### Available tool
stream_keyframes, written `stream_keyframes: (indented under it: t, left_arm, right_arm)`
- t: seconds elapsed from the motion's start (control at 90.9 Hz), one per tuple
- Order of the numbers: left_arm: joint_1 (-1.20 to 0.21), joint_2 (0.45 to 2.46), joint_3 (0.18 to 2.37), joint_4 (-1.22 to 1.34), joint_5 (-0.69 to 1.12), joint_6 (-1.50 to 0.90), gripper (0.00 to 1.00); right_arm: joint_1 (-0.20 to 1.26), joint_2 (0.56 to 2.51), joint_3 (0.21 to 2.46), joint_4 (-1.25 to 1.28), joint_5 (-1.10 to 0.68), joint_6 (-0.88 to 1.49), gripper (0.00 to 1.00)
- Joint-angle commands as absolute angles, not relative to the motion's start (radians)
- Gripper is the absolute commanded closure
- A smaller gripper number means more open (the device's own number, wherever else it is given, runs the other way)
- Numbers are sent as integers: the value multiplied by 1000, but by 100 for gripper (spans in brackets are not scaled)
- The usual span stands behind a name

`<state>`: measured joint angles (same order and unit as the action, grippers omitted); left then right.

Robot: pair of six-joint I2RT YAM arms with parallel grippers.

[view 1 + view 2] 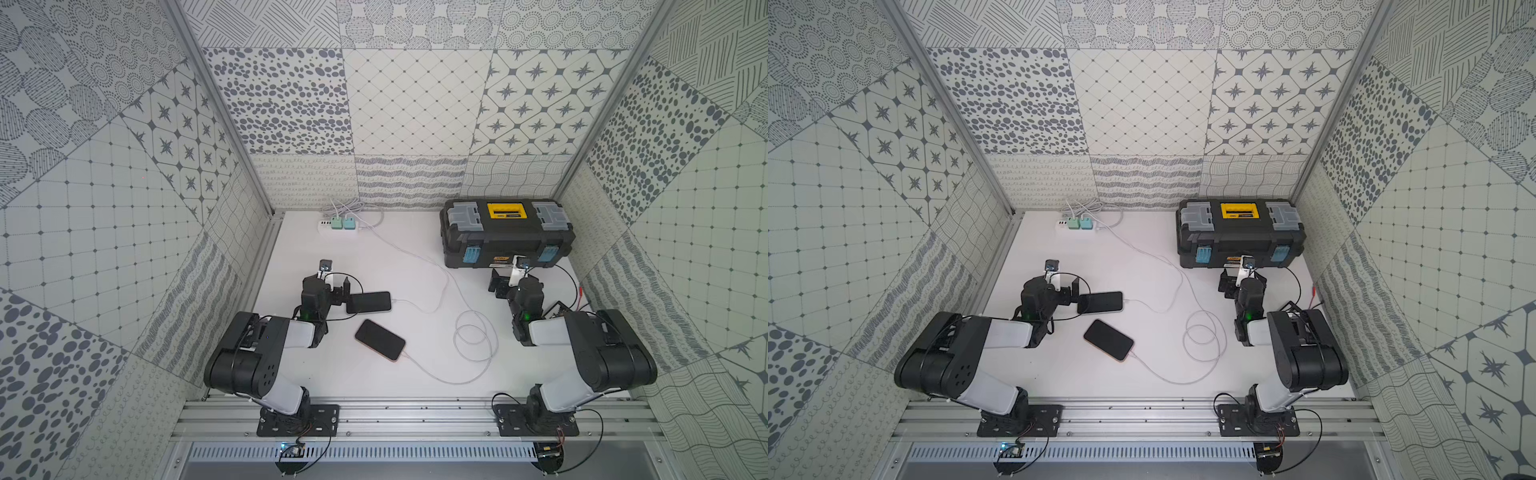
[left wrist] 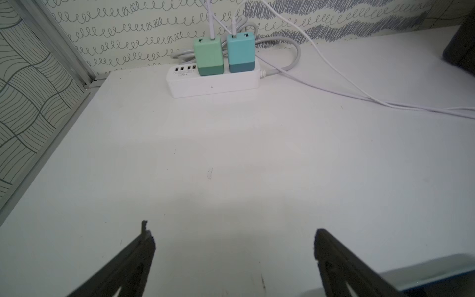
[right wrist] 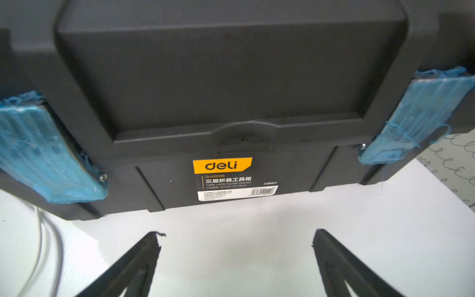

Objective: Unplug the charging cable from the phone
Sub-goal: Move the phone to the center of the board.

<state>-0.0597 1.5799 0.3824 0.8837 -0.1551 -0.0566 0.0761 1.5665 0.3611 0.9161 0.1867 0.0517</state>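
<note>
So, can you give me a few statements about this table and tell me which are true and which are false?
1. The phone beside the left gripper and the slanted phone nearer the front each have a white cable plugged in. True.
2. The left gripper holds a phone. False: it is open and empty; the phone lies beside it.
3. The right gripper is open, facing the toolbox. True.
4. The toolbox stands open. False: its lid is shut.
5. A green charger and a blue charger sit in the power strip. True.
</note>
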Motion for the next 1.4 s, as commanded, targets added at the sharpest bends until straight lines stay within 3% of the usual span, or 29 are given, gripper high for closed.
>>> stream_keyframes:
  t: [0.0, 1.145, 1.233, 1.387]
  left_arm:
    - [-60, 1582, 388, 910, -146, -48, 1]
    - [-59, 1583, 390, 905, -143, -49, 1]
    - [-61, 1559, 395, 886, -160, -50, 1]
    - [-61, 1375, 528, 529, -190, -71, 1]
  right_arm:
    - [72, 1570, 378, 935, 179, 44, 3]
    - [72, 1566, 380, 934, 151, 37, 3]
    - [73, 1492, 455, 737, 90, 7, 3]
    - [70, 1392, 719, 278, 118, 75, 3]
